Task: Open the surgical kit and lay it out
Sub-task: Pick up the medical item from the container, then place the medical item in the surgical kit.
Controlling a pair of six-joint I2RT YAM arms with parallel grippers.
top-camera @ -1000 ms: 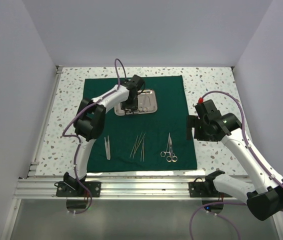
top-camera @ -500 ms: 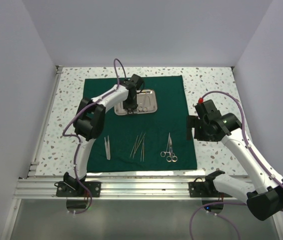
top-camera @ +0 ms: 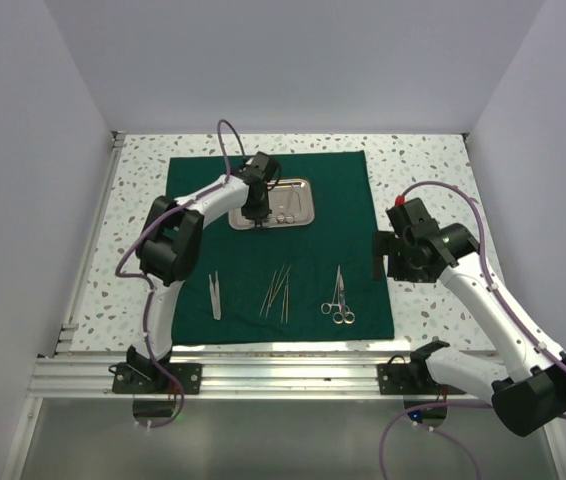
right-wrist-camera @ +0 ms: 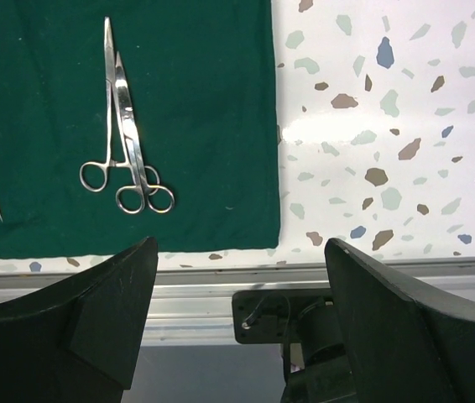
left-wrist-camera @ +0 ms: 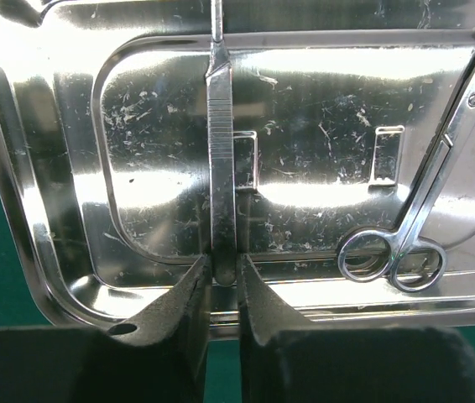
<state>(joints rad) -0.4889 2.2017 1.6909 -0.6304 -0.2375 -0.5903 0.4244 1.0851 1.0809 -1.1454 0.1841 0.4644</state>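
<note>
The surgical kit lies opened: a dark green cloth [top-camera: 333, 200] spread flat, with a shiny steel tray [top-camera: 306, 215] at its far middle. My left gripper [top-camera: 256, 212] reaches into the tray and is shut on the near end of a flat ribbed steel handle [left-wrist-camera: 221, 126], its fingers [left-wrist-camera: 179, 311] pressed against both sides. Ring-handled scissors [left-wrist-camera: 422, 227] lie in the tray [left-wrist-camera: 53, 277] to the right. On the cloth's near half lie tweezers [top-camera: 215, 295], slender probes [top-camera: 279, 290] and ring-handled scissors [top-camera: 338, 298] [right-wrist-camera: 124, 126]. My right gripper [top-camera: 381, 257] [right-wrist-camera: 242, 252] hovers open and empty beyond the cloth's right edge.
The speckled tabletop [right-wrist-camera: 372, 126] shows right of the cloth. An aluminium rail [top-camera: 283, 375] with both arm bases runs along the near edge. White walls enclose the left, back and right sides.
My left gripper's jaws have closed in on the flat handle in the tray, and the left arm has shifted slightly left. The right arm has stayed put.
</note>
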